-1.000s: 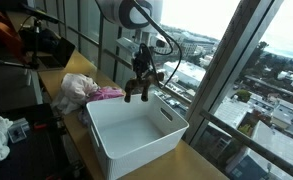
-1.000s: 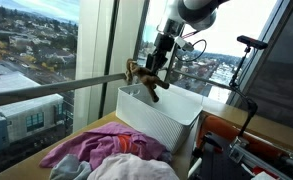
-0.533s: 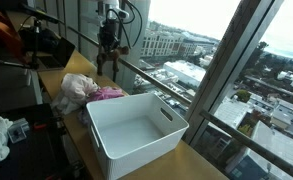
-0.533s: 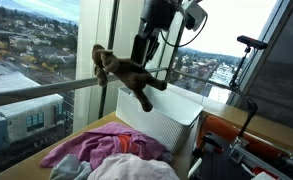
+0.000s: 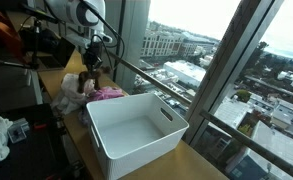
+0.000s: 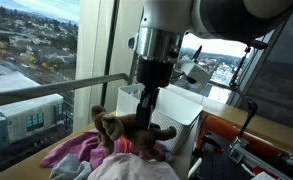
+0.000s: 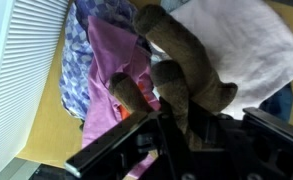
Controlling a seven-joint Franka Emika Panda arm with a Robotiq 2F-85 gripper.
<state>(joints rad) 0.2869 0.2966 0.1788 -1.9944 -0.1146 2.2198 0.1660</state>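
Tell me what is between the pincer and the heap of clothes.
The brown plush toy: the pincer grips it, and it hangs over the heap of clothes, as an exterior view shows.

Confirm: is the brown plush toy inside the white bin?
No, the gripper holds the brown plush toy over the clothes pile, outside the white bin.

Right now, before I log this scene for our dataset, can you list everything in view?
brown plush toy: one, brown, held by the gripper over the clothes pile
pink garment: one, pink-purple, in the pile beside the bin
white towel: one, white, in the same pile
blue patterned cloth: one, blue, at the pile's edge
storage bin: one, white, on the table
table: one, wooden, along the window
gripper: one, black, shut on the plush toy
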